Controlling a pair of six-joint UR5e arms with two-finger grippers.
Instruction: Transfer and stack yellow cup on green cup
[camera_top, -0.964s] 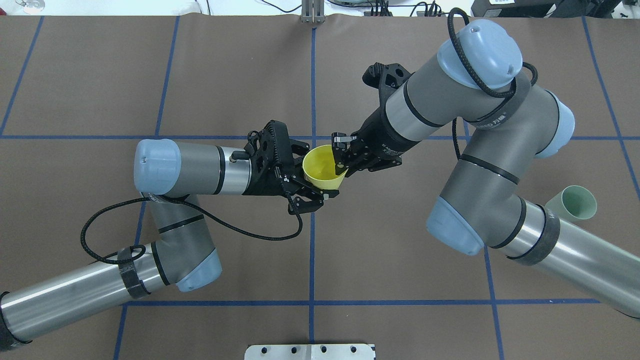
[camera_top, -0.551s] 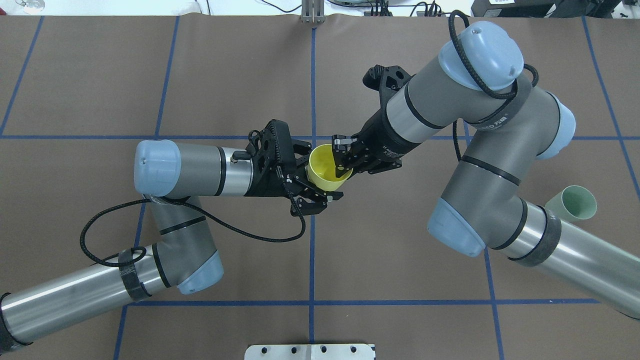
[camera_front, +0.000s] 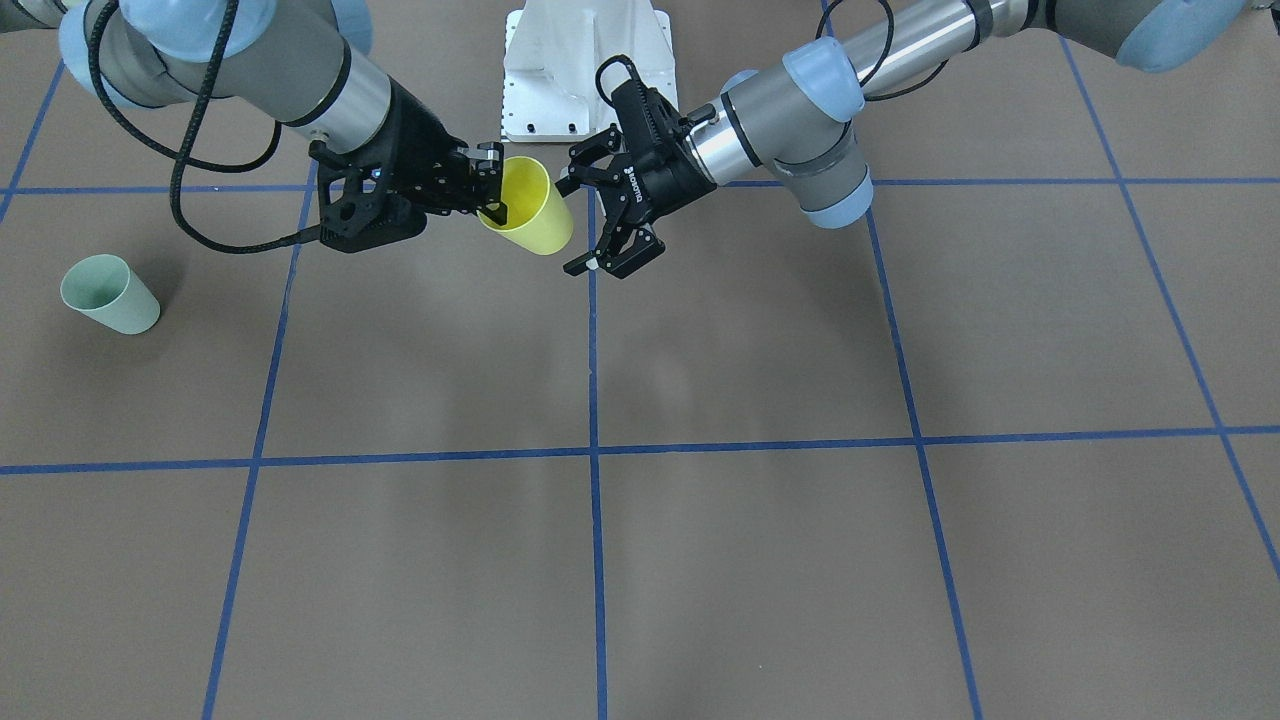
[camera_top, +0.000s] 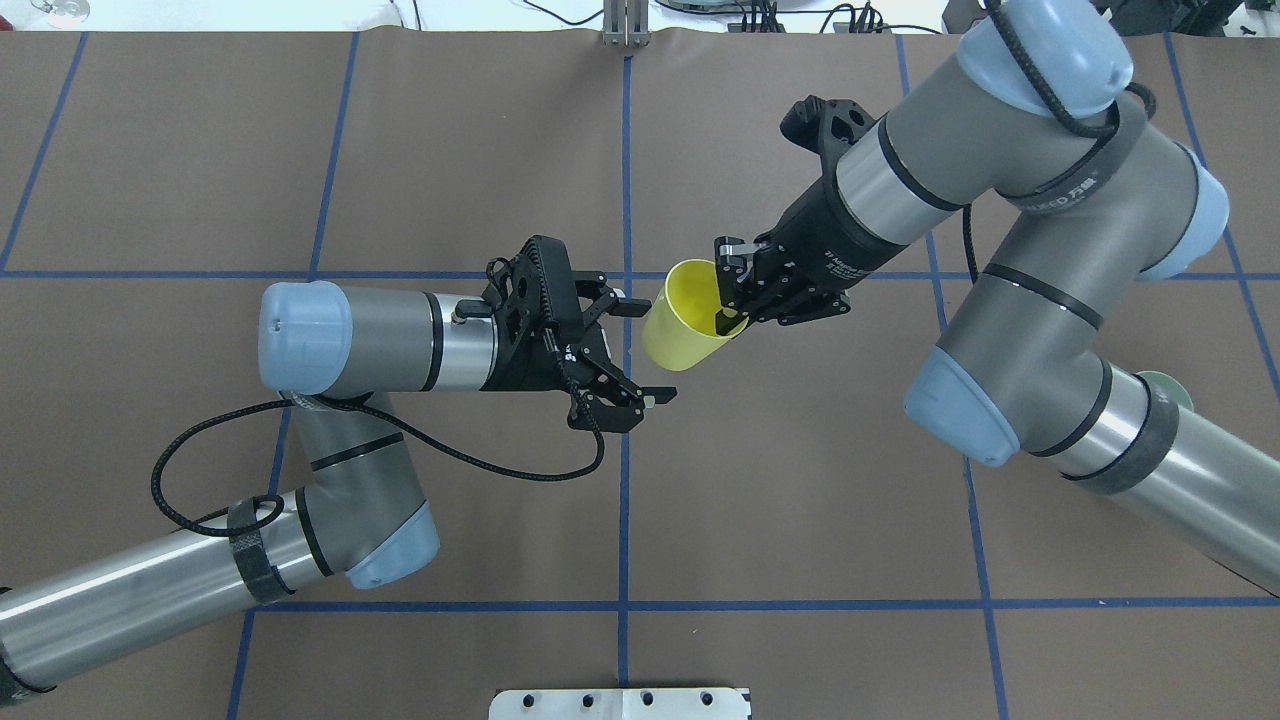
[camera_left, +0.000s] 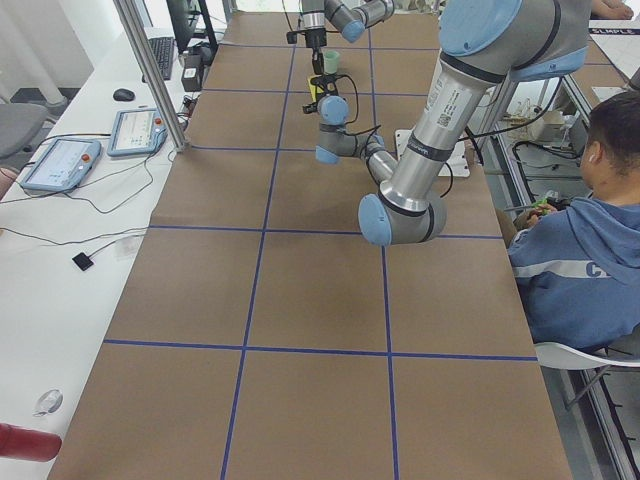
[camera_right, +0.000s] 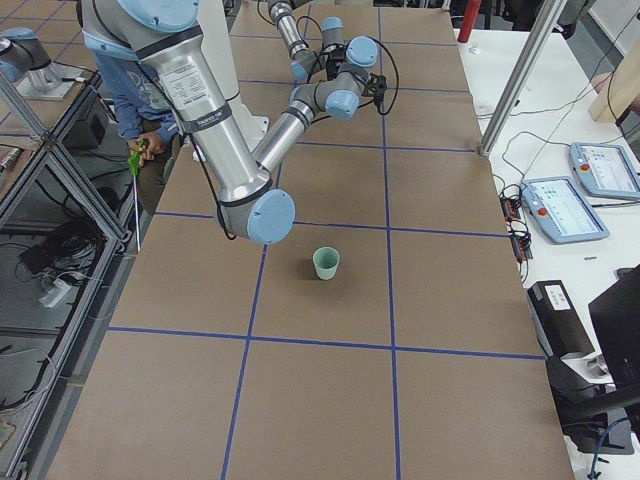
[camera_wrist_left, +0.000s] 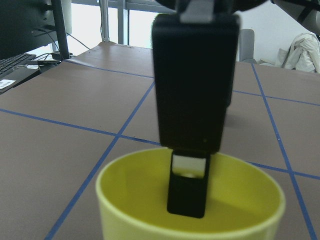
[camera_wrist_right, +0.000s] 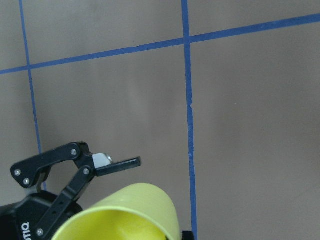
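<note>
My right gripper (camera_top: 733, 300) is shut on the rim of the yellow cup (camera_top: 682, 318), one finger inside and one outside, and holds it tilted above the table's middle. The front-facing view shows the same grip (camera_front: 493, 195) on the cup (camera_front: 528, 208). My left gripper (camera_top: 632, 350) is open and empty, just left of the cup's base, apart from it. The left wrist view shows the cup (camera_wrist_left: 150, 210) with a right finger (camera_wrist_left: 189, 187) inside. The green cup (camera_front: 108, 293) stands upright far to my right, mostly hidden behind my right arm in the overhead view.
A white mounting plate (camera_front: 587, 70) sits at the robot's base. Blue tape lines (camera_front: 592, 450) grid the brown table (camera_front: 760, 330). Tablets and cables lie on the side benches (camera_right: 570, 200). A seated operator (camera_left: 575, 250) is beside the table.
The yellow cup has moved right, out from between my left gripper's fingers, carried by my right gripper. My right arm has swung right. My left arm has drawn back slightly.
</note>
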